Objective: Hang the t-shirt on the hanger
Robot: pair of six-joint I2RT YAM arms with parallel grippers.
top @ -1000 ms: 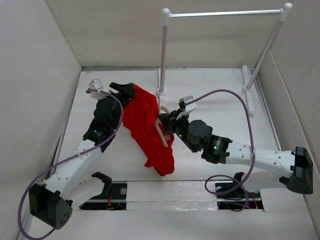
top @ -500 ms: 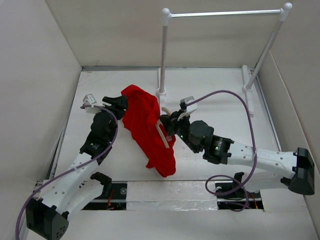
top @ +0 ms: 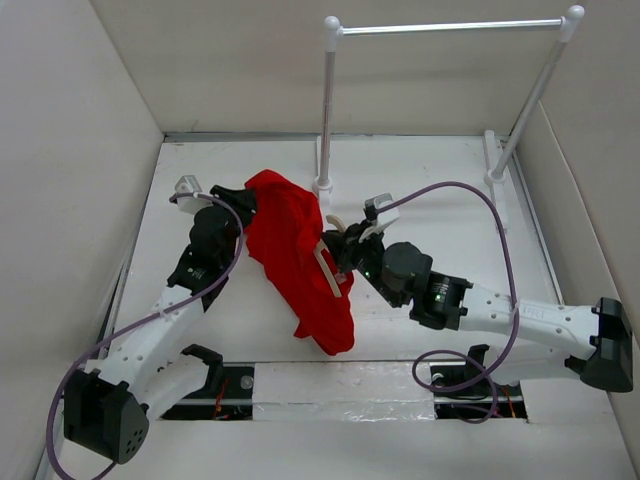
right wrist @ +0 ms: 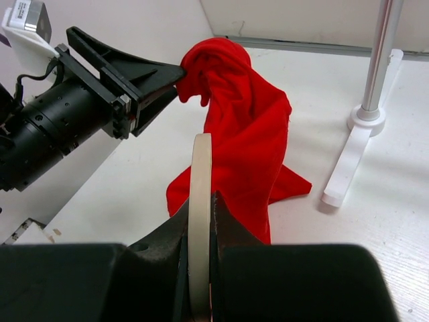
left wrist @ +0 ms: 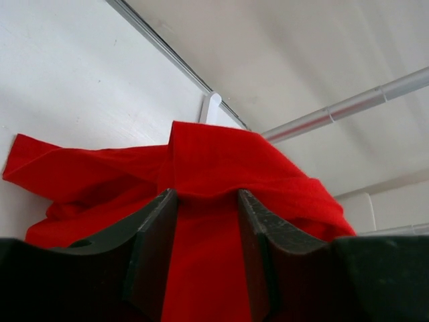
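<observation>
The red t-shirt (top: 297, 255) hangs in a crumpled drape from the hanger in my right gripper, while my left gripper (top: 243, 193) is closing on its upper edge; its lower end rests on the table. In the left wrist view red cloth (left wrist: 221, 161) fills the gap between the fingers (left wrist: 157, 241). My right gripper (top: 337, 252) is shut on the beige hanger (top: 327, 268), held against the shirt's right side, hook (top: 335, 220) towards the back. The right wrist view shows the hanger (right wrist: 200, 174) edge-on between the jaws, the shirt (right wrist: 244, 134) just beyond it and the left gripper (right wrist: 175, 72) closing on its top.
A white rack with a silver rod (top: 450, 27) stands at the back; its left post foot (top: 322, 185) is close behind the shirt and shows in the right wrist view (right wrist: 365, 121). White walls (top: 80, 200) enclose the table. Purple cables loop from both arms.
My left gripper drew back towards the left and then shifted slightly forward, leaving the shirt's top about where it was. My right arm with the hanger edged a little to the right.
</observation>
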